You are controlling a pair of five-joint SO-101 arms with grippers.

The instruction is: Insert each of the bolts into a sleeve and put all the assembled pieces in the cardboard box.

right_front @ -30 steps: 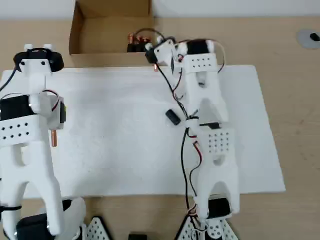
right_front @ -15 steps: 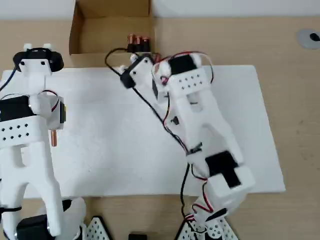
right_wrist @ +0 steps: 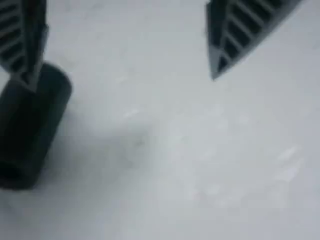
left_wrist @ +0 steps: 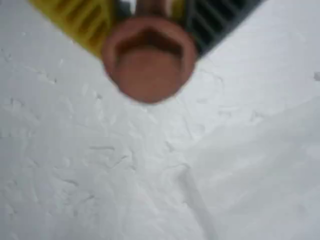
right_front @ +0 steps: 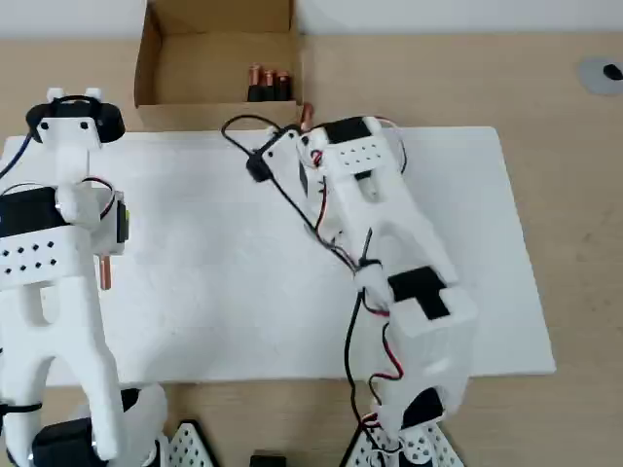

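A copper bolt (left_wrist: 149, 60) hangs head down over the white mat, with my left gripper (left_wrist: 150, 12) shut on its shank; from above, that bolt (right_front: 104, 270) is at the mat's left side. My right gripper (right_wrist: 122, 75) is open low over the mat. A black sleeve (right_wrist: 27, 132) lies on its side against one of its fingers (right_wrist: 25, 40), outside the gap. In the high view the right arm (right_front: 370, 195) covers the sleeve. The cardboard box (right_front: 156, 58) stands at the back and holds assembled pieces (right_front: 268, 83) in its right corner.
The white foam mat (right_front: 195, 321) covers most of the table. A small copper piece (right_front: 306, 115) lies just outside the box's right corner. A black camera block with cables (right_front: 258, 167) juts from the right wrist. A grey disc (right_front: 599, 73) sits far right.
The right arm has pulled back from the box's corner and come down over the mat where the black sleeve lay. The left arm has held still with its bolt.
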